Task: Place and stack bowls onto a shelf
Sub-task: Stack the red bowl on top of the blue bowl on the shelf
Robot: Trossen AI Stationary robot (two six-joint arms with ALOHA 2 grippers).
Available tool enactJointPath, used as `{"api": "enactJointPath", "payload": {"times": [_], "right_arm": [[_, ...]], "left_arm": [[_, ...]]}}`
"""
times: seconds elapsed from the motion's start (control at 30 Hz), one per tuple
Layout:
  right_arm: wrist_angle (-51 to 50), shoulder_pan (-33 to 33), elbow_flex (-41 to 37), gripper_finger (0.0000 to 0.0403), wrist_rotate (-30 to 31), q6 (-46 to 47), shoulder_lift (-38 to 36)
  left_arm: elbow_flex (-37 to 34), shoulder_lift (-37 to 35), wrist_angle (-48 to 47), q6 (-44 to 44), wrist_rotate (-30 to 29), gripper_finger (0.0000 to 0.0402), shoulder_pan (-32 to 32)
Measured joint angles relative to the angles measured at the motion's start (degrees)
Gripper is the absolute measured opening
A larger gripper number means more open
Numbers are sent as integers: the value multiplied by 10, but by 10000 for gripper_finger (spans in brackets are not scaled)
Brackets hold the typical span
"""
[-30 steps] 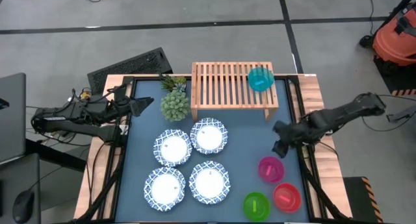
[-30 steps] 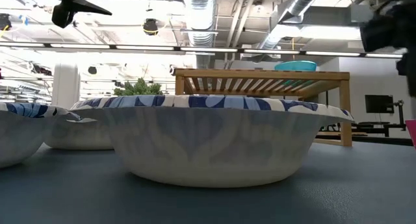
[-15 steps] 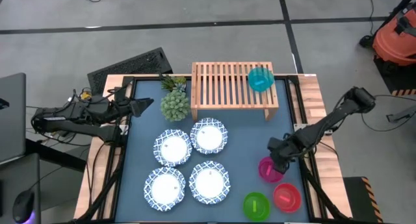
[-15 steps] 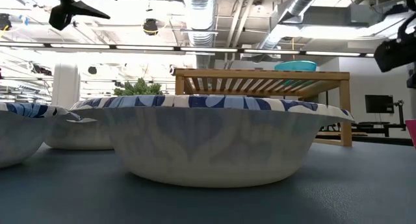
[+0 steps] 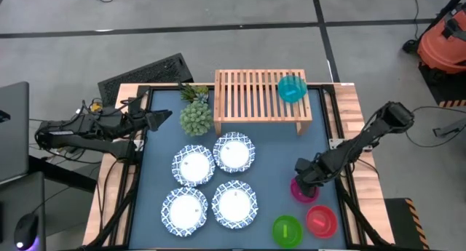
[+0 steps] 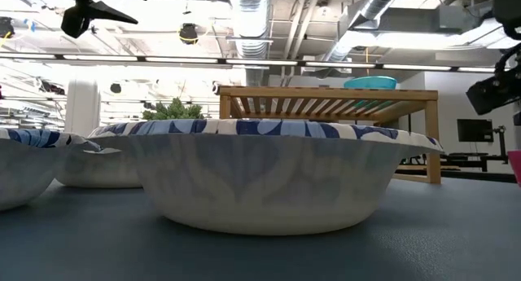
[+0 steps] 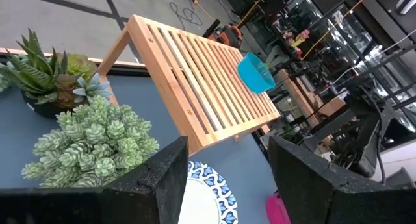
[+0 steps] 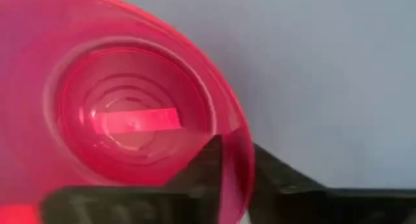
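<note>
Right gripper (image 5: 303, 180) is down at the magenta bowl (image 5: 303, 192) near the table's right edge, fingers (image 8: 205, 165) straddling its rim, apparently not yet closed; left gripper (image 5: 162, 118) waits open at the left edge.

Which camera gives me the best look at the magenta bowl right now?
The right wrist view: the magenta bowl fills it, one finger inside the rim, one outside. The high view shows it partly covered by the right gripper. The low view catches an edge sliver, the left wrist view a corner.
</note>
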Motion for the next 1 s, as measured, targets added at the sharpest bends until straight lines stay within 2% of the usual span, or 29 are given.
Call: {"api": "enactJointPath", "payload": {"times": [0.07, 0.27, 0.4, 0.57, 0.7, 0.83, 1.0], "right_arm": [[3, -1, 1, 21, 0, 6, -8], [-24, -21, 12, 23, -2, 20, -57], [-87, -53, 59, 22, -2, 11, -97], [-177, -113, 154, 22, 0, -10, -138], [-243, -179, 252, 22, 22, -36, -148], [-311, -273, 347, 22, 84, -42, -143], [-326, -410, 441, 22, 96, -128, -118]], "left_arm": [[0, 0, 0, 0, 0, 197, 0], [0, 0, 0, -5, 0, 197, 0], [0, 0, -1, -14, 0, 197, 0], [0, 0, 0, -15, 0, 197, 0], [0, 0, 0, -15, 0, 197, 0], [0, 0, 0, -15, 0, 197, 0], [0, 0, -1, -15, 6, 197, 0]]}}
